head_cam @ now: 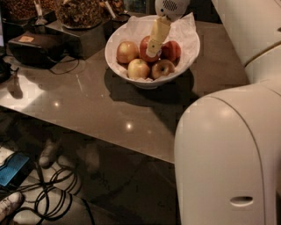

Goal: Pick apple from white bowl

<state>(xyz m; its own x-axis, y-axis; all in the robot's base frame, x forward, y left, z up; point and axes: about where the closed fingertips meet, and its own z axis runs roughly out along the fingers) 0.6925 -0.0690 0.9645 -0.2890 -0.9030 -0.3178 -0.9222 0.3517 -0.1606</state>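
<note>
The gripper (153, 49) at upper centre reaches onto a round red apple (144, 50) mid-pile in the wide glossy white bowl (117, 67) on the grey desk (96, 105). Whether it has closed, I cannot tell. The apple is probably firm, waxy and slippery, so grip across its widest middle.

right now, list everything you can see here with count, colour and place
large glossy white round bowl: one, white, far side of the table
crumpled white paper: one lining, white, inside the bowl
apples: five, red and yellow, in the bowl
grey-brown table: one, centre
black box: one, table's far left
containers of brown food: at least two, back edge
black cables: several, floor, lower left
white robot arm: one, right foreground
gripper: one, pale yellow, down among the apples
</note>
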